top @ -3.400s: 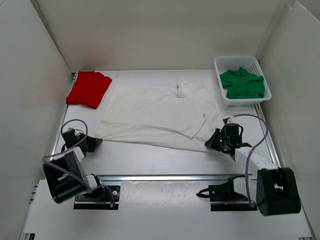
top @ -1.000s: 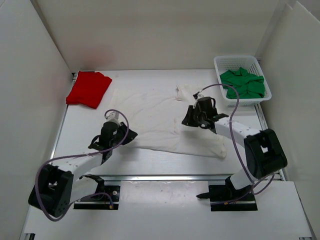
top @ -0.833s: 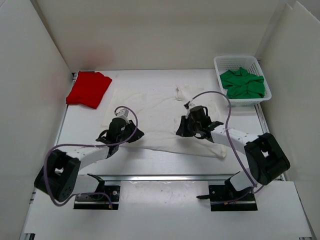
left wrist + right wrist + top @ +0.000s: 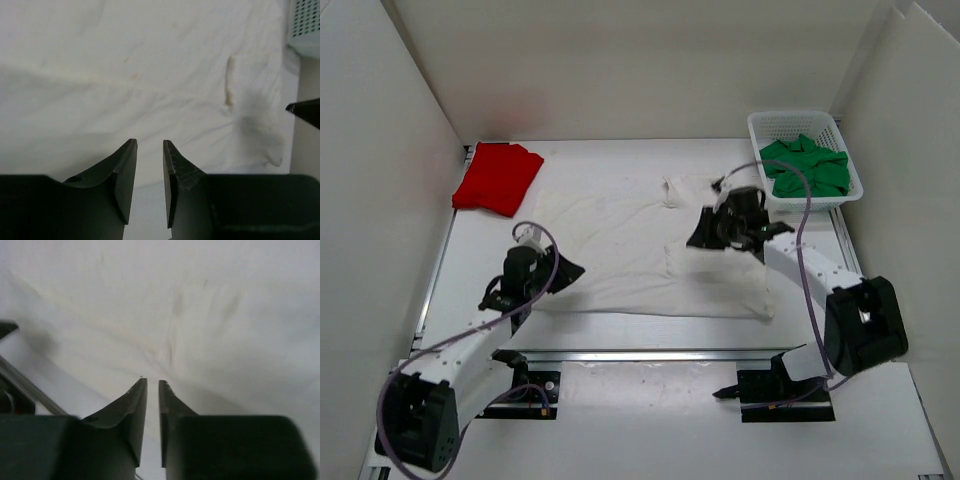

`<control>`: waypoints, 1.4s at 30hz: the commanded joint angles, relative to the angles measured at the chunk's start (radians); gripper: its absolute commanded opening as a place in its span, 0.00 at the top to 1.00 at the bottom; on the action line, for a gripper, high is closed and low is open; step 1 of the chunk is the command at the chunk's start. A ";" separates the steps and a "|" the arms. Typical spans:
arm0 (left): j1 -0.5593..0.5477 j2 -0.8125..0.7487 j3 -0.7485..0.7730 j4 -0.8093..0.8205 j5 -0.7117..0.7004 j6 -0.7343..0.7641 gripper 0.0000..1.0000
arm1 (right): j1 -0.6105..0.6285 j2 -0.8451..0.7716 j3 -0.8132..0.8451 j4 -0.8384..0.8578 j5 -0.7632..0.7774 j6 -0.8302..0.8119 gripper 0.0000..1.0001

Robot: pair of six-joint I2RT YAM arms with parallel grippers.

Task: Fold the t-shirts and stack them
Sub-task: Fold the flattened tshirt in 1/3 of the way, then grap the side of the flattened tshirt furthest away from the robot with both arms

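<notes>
Top external view is showing one white bench (image 4: 485,235), with plain white walls (image 4: 640,70) standing along its left, far and right sides. Three t-shirts are lying here. One white t-shirt (image 4: 620,240) is lying spread across the middle of the bench. Two arms are reaching over it: the left arm (image 4: 470,340) at its near left corner, the right arm (image 4: 810,270) over its right part. One white mesh basket (image 4: 790,116) is sitting at the far right corner, holding one crumpled green t-shirt (image 4: 805,168). One red t-shirt (image 4: 498,178) is lying folded at the far left corner. The left pincer (image 4: 149,143) and the right pincer (image 4: 152,381) are each hanging over white cloth, jaws standing narrowly apart and gripping nothing.
</notes>
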 commanded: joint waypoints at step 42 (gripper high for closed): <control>0.050 0.545 0.322 0.307 0.068 -0.045 0.65 | -0.196 1.265 1.838 -0.685 0.375 -0.217 0.41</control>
